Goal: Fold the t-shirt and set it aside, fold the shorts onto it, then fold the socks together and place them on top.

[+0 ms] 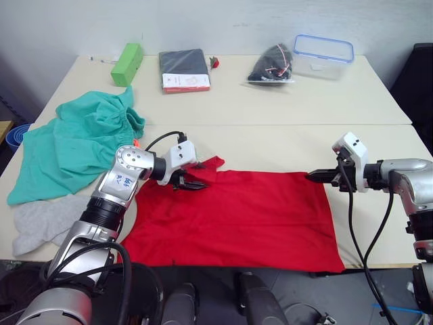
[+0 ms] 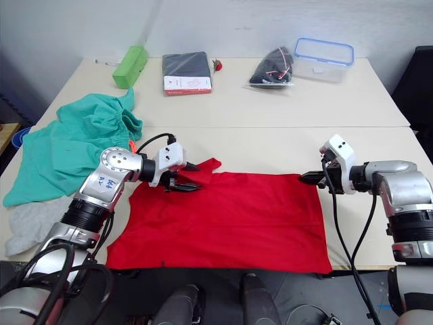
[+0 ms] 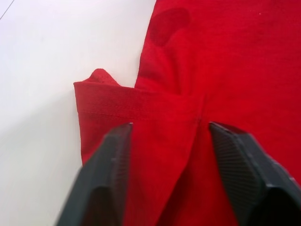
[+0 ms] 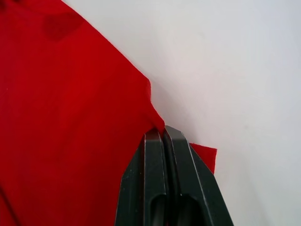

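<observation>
- Left eye view had the t-shirt spread flat on the near half of the table, its front edge hanging off the table edge.
- Left gripper sat at the shirt's far-left corner; in the left wrist view its fingers were spread apart, straddling a folded-over sleeve hem.
- Right gripper was at the far-right corner, and the right wrist view showed its fingers pinched together on the shirt's edge.
- Shorts lay bunched on the left side of the table, socks just in front of them, near the edge.
- Further back: a green box, a dark book, a bagged black bundle and a clear container.
</observation>
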